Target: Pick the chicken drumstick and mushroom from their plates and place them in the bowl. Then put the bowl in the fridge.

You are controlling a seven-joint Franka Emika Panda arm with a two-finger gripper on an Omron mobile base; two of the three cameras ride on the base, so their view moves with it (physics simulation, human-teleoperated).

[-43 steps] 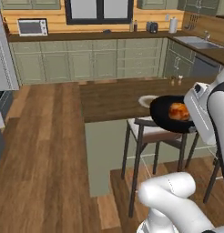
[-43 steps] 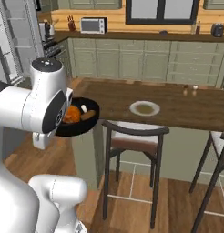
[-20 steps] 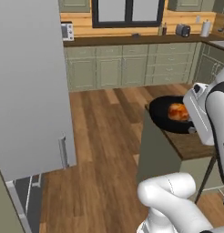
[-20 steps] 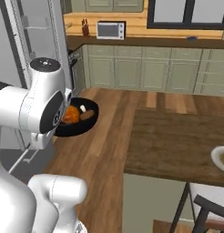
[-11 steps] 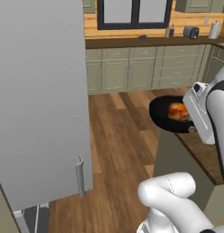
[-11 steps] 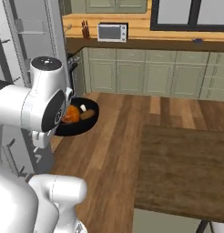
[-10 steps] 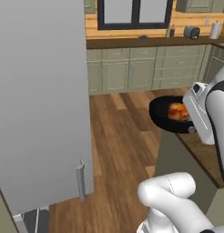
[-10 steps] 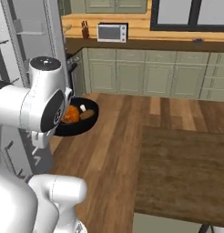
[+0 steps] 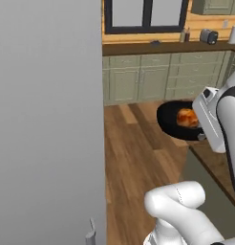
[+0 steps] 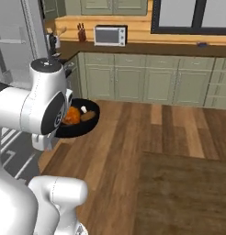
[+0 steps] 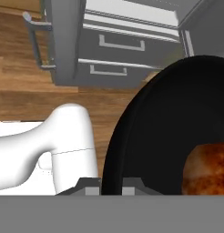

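Jaws pinched tight on the rim of the bowl (image 11: pixel 177 123)

The gripper (image 11: pixel 110 184) holds the round, shiny black bowl up over the wooden floor (image 10: pixel 147 128). The bumpy orange-brown chicken drumstick (image 9: pixel 187 117) and the small tan mushroom (image 10: pixel 88 115) lie inside it. The grey fridge (image 9: pixel 48 119) stands near on the left.

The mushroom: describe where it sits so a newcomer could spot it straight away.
Start at the white arm in the right base view and find the black bowl carried at its side, above the wood floor. Inside lie two items: the mushroom is the small dull brown lump toward the rim, next to the larger, glossy orange chicken drumstick.
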